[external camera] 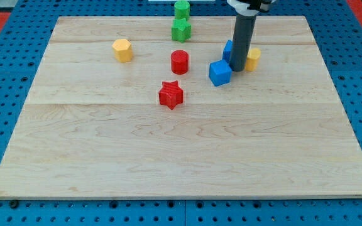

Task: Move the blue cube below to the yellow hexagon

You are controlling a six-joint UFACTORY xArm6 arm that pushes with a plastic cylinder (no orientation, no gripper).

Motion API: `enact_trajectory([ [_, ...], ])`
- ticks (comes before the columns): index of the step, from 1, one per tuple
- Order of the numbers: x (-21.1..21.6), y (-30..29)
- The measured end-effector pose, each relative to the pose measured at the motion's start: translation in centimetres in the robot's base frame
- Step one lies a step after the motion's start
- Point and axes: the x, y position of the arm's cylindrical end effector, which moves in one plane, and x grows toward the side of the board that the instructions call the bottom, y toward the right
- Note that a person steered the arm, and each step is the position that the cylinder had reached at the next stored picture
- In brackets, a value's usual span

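Note:
The blue cube (219, 73) sits right of centre in the upper half of the wooden board (168, 157). The yellow hexagon (123, 49) lies far to its left, near the board's upper left. My tip (237, 68) rests just right of and slightly above the blue cube, close to touching it. The dark rod (242, 37) rises from the tip and hides most of a second blue block (229, 49) behind it.
A yellow block (253, 58) sits just right of the rod. A red cylinder (179, 61) and a red star (171, 95) lie between the cube and the hexagon. Two green blocks (181, 29) (181, 8) stand at the view's top.

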Motion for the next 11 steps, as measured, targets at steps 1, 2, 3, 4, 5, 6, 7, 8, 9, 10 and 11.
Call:
enact_trajectory([
  [1,2.0,-1.3],
  [2,3.7,-3.3],
  [3,2.1,-5.4],
  [4,-0.2,-5.6],
  [5,0.9,-7.6],
  [6,2.8,-7.9],
  [7,2.8,-8.5],
  [8,2.7,-10.0],
  [9,1.9,-12.8],
  [10,1.9,-13.2],
  [11,2.4,-14.6],
])
